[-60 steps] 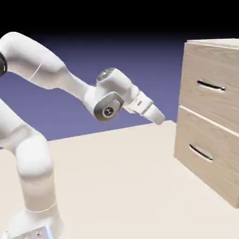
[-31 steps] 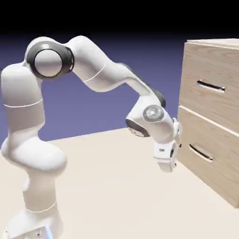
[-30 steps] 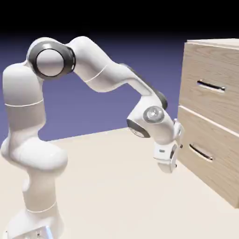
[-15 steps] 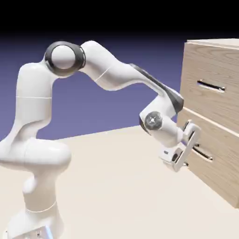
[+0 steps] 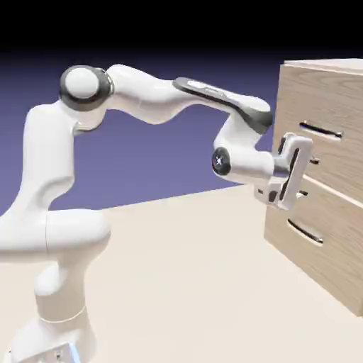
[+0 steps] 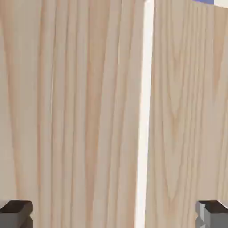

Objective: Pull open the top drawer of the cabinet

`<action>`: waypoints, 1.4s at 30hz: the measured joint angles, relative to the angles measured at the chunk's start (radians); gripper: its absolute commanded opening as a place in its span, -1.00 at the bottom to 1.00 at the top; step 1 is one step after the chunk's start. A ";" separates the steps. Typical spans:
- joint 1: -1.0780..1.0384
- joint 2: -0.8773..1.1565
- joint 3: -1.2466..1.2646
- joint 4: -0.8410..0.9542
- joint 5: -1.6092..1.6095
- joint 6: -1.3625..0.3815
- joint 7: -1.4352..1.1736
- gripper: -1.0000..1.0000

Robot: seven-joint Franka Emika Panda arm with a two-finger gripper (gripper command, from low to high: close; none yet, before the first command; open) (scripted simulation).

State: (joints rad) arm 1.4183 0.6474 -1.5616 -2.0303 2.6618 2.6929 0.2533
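The boxy cabinet of light wood grain stands at the exterior view's right. The jointed white robot arm reaches toward it. The wide, flat-fronted wooden top drawer sits closed above the similar lower drawer. The white two-finger gripper with grey tips is near the cabinet front, fingers spread wide, nothing between them. The thin dark metal bar handle is above the gripper's fingers.

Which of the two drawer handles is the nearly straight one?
The upper handle, on the top drawer; the lower handle bows downward in a curve.
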 measured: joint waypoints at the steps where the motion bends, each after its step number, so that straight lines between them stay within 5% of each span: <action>1: 0.023 0.020 -0.026 0.013 0.043 -0.006 -0.008 0.00; 5: 0.090 0.078 -0.100 0.050 0.171 -0.022 -0.031 0.00; 11: -0.127 0.125 0.057 0.239 0.157 0.012 0.035 0.00; 12: -0.129 0.125 0.058 0.241 0.157 0.013 0.035 -1.00; 26: 0.306 0.119 -0.277 -0.131 0.153 -0.058 -0.007 -1.00; 40: 0.813 0.341 -0.655 -0.556 0.041 -0.058 0.101 -1.00; 41: 0.840 0.358 -0.673 -0.578 0.031 -0.053 0.109 1.00; 42: 0.840 0.358 -0.673 -0.578 0.030 -0.052 0.109 1.00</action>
State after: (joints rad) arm 2.2585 1.0051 -2.2347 -2.6082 2.6921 2.6406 0.3625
